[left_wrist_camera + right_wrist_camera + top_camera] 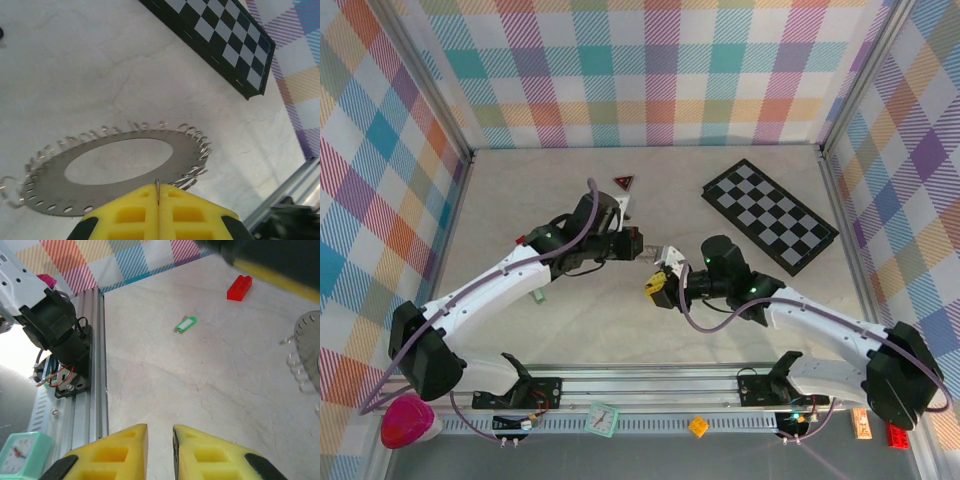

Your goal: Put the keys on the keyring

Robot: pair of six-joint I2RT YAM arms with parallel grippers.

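The keyring [186, 156] is a flat grey metal loop with holes along its rim, held level above the table. Tiny silvery wire loops curl off its far and right edges as a fringe. My left gripper [158, 188] is shut on the loop's near edge, which is pinched thin between the yellow fingers. From above, the left gripper [645, 247] holds the keyring [670, 254] at mid-table. My right gripper [657, 287] hovers just below it. The right gripper [160, 431] is open by a narrow gap with nothing inside. The keyring [312, 335] and some wire loops show at that view's right edge.
A black-and-white chequered board [770, 215] lies at the back right and a dark red triangle [623, 182] behind the left arm. A green tag [185, 324] and a red brick [239, 288] lie on the table. The metal rail [650, 385] runs along the near edge.
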